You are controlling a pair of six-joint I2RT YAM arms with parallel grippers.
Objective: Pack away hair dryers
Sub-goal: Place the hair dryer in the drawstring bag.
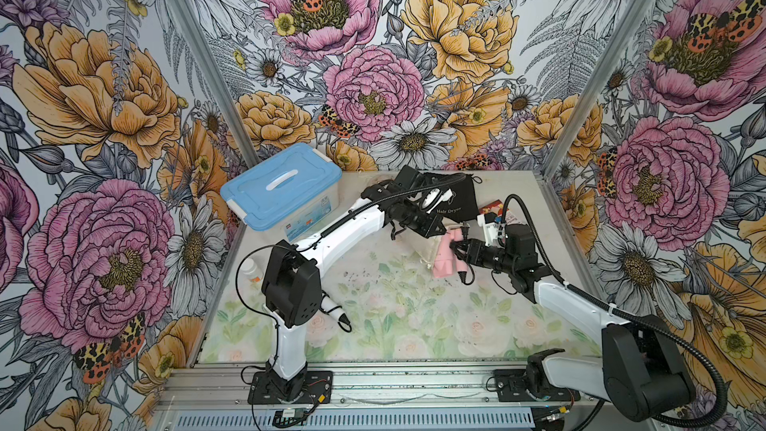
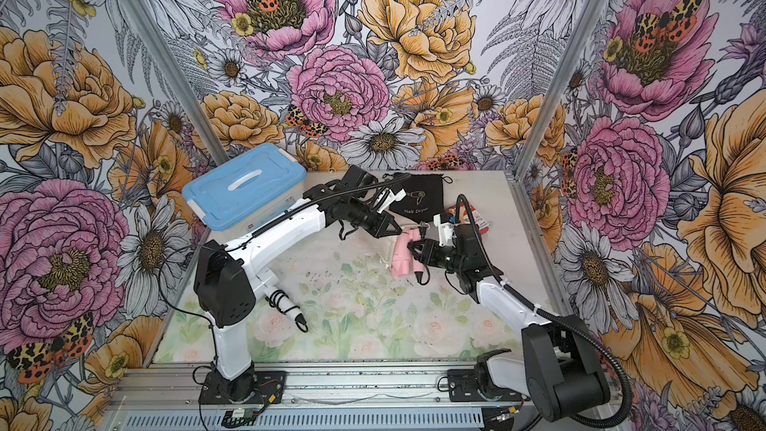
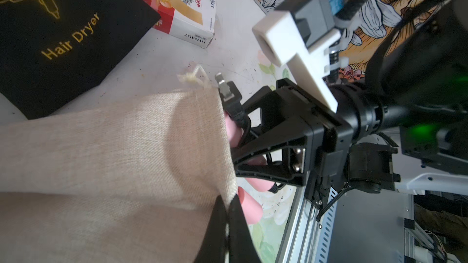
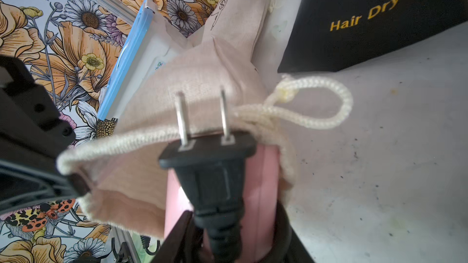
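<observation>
So far only the pink hair dryer (image 1: 445,257), pinched by the right gripper (image 1: 458,252) near the table's (image 1: 414,317) middle, sits partly inside the beige pouch (image 1: 422,247) whose rim the left gripper (image 3: 229,203) clamps, while a white hair dryer (image 1: 333,306) lies unpacked toward the front left corner.

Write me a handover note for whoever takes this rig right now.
Left gripper: shut on the rim of the beige pouch, holding its mouth open.
Right gripper: shut on the pink hair dryer, at the pouch mouth, most of it outside.
A white hair dryer lies loose by the left arm's base; the black pouch is at the back.
Done: nothing fully bagged.
Left: push the pink one in, then bag the rest.
</observation>
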